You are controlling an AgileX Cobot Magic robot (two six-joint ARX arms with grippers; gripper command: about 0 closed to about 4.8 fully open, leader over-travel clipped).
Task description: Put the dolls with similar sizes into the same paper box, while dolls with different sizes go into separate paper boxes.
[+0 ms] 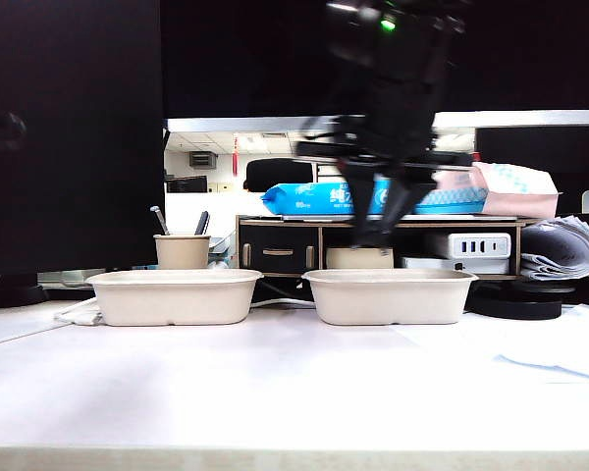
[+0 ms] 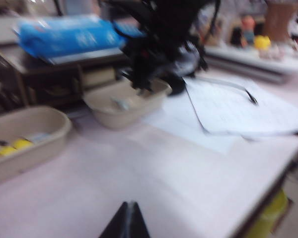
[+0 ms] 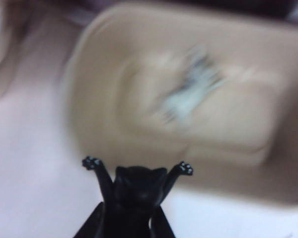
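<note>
Right tool (image 3: 126, 220) clamped on the tiny black creature (image 3: 136, 186), above the near rim of the right paper box (image 3: 104, 74). Judged light, rigid, slick: best pinched at the torso. Left tool (image 2: 127, 220) closed, empty, above the tabletop (image 2: 139, 168).

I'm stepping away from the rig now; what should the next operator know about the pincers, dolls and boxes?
Right pincer: shut on the tiny black creature, hovering over the right paper box.
Left pincer: shut, holding nothing, low over the table, away from both boxes.
Done: yellow Pichu lies in the left paper box; tiny white-striped animal lies in the right box.
Left: release the black creature. The white-capped figure cannot be made out.
</note>
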